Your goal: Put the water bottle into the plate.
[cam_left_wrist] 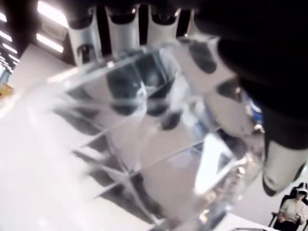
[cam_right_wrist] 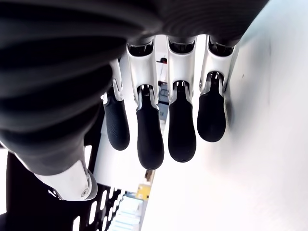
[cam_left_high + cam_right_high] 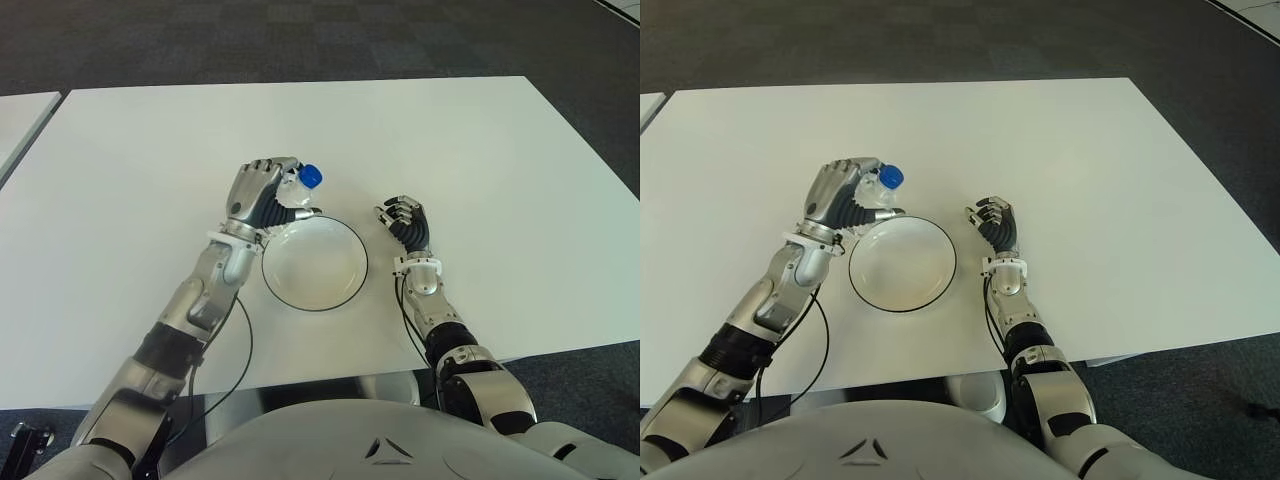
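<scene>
A clear water bottle [image 3: 298, 190] with a blue cap is held in my left hand [image 3: 262, 195], just past the far left rim of the white plate [image 3: 315, 263]. The bottle tilts with its cap pointing to the back right, away from the plate. In the left wrist view the clear bottle [image 1: 159, 144] fills the picture, with my fingers [image 1: 122, 33] wrapped around it. The plate has a dark rim and holds nothing. My right hand [image 3: 403, 220] shows to the right of the plate, its fingers [image 2: 149, 134] curled with nothing in them.
The white table [image 3: 480, 160] spreads wide around the plate, with bare room at the right and the back. Dark carpet lies beyond its far edge. A second white table [image 3: 20, 115] stands at the far left. A black cable [image 3: 240, 360] hangs from my left forearm.
</scene>
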Motion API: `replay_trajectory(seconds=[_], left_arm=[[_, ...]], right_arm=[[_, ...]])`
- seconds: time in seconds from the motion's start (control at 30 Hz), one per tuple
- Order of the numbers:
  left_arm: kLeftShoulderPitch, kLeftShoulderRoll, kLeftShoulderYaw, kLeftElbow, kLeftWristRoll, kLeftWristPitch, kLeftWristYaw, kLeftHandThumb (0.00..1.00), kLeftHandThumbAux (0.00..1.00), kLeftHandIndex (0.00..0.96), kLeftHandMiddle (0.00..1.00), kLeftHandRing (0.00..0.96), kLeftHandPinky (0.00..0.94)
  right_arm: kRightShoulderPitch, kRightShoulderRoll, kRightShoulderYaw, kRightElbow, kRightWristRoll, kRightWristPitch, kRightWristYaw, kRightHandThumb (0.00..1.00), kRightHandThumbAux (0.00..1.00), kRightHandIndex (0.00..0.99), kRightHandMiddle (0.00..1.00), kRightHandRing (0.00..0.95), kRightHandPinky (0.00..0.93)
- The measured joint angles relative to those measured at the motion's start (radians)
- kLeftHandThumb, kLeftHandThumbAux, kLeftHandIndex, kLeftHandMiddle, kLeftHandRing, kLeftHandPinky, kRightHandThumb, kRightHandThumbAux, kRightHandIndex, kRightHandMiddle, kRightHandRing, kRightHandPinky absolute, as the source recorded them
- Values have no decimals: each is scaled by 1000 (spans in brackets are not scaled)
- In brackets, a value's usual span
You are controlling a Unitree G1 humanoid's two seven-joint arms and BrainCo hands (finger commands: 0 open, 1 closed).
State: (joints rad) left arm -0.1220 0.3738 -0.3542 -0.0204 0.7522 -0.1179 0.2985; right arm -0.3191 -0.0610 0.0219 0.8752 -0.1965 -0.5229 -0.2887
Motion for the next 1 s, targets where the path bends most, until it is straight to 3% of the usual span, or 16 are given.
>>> replay_trajectory(seconds=[0.33,0.6,1.0], left_arm=[[33,4,-33,-57,58,-20,-64,850,670,395,533,860,827],[26,6,-113,29,154,-59,-59,850,670,395,528,845,811],[28,5,-179,80,192,-124,-58,853,668,400,530,826,791]], right_arm=[[-1,0,0,3,0,-2,0,706,729,432,624,632,642],[0,1,0,3,1,-2,1,706,728,432,632,640,646],[0,1,0,2,-1,-1,0,706,728,432,634,640,645]])
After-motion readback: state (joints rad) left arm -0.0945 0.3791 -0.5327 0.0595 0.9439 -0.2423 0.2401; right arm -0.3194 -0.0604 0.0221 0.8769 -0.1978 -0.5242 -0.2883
